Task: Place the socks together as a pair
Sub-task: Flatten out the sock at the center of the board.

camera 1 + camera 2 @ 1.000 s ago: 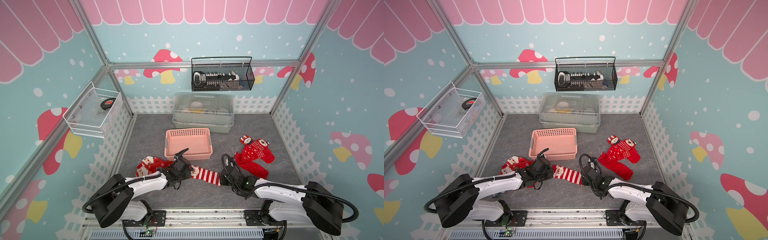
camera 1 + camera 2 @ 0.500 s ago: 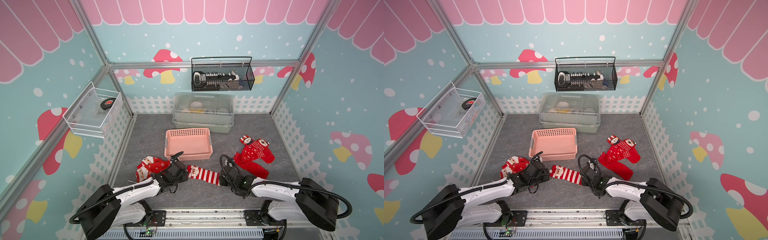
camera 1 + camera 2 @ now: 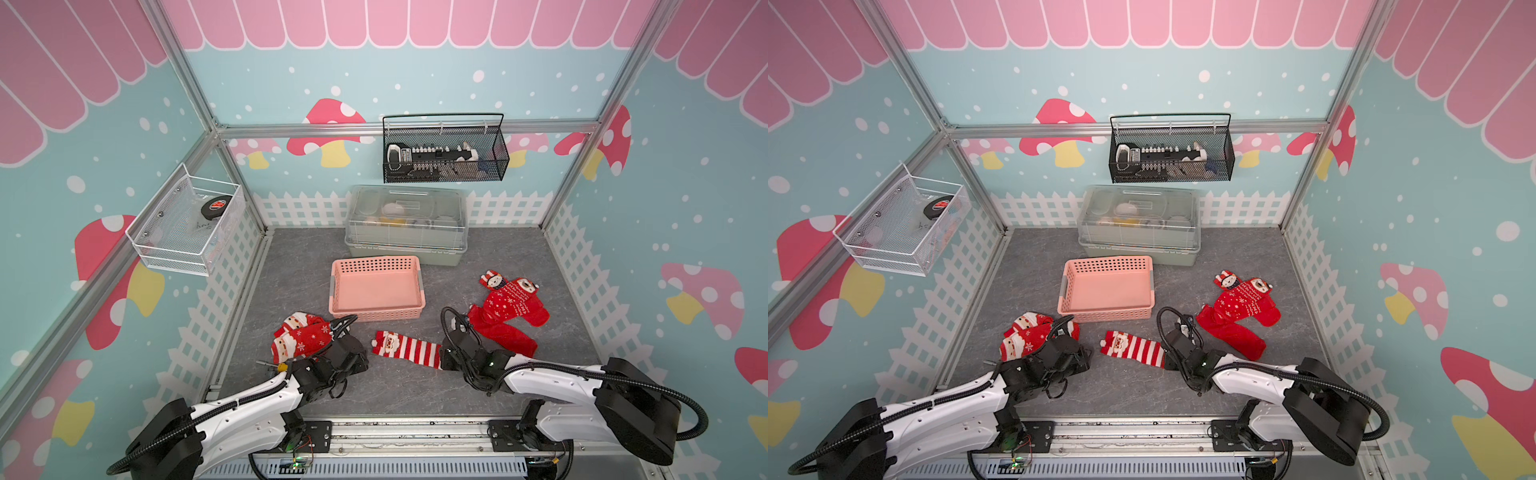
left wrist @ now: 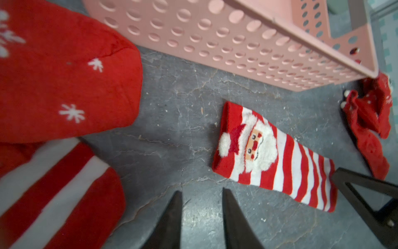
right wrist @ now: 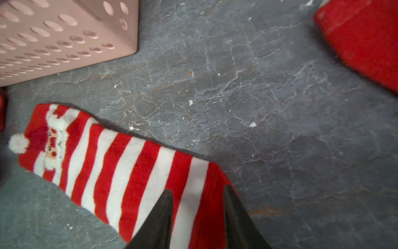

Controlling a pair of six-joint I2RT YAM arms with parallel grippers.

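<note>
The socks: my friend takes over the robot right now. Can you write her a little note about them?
The left gripper is open and empty, over bare floor beside the left heap of socks.
The right gripper is open, its jaws either side of the toe end of the striped Santa sock; the sock is not lifted.
That sock lies flat and alone in front of the pink basket. The right heap of socks lies apart.
Done: no finished pair that I can be sure of.
Left: a second striped sock shows in the left heap; probably bring the lone one to it.
</note>
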